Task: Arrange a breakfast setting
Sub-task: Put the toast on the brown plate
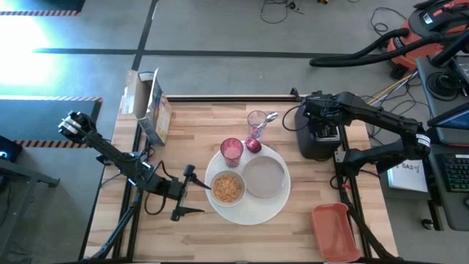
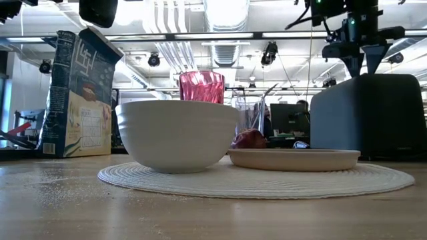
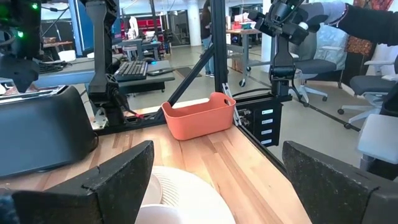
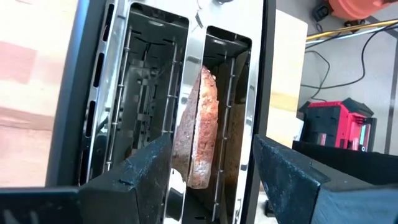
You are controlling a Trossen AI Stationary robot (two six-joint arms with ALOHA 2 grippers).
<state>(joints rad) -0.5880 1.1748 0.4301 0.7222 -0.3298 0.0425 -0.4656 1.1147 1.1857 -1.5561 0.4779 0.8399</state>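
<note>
A round white woven placemat [image 1: 253,213] carries a white bowl [image 1: 228,188] of cereal, a pale plate [image 1: 265,177] and a pink cup [image 1: 231,150]. A small red fruit [image 1: 253,144] lies at its far rim. A metal spoon [image 1: 269,116] stands in a clear glass [image 1: 256,121]. The toast slice [image 4: 199,124] stands on edge in one slot of the black toaster [image 1: 316,143]. My right gripper [image 4: 211,152] hangs open just above that slot, pointing down, a finger on either side of the toast. My left gripper [image 1: 196,192] waits open and level, left of the bowl.
A cereal box [image 1: 152,110] stands at the far left of the table. An orange bin [image 1: 333,231] sits at the near right corner. The toaster's other slot [image 4: 146,93] shows nothing in it. Bare wood lies along the near edge, in front of the placemat.
</note>
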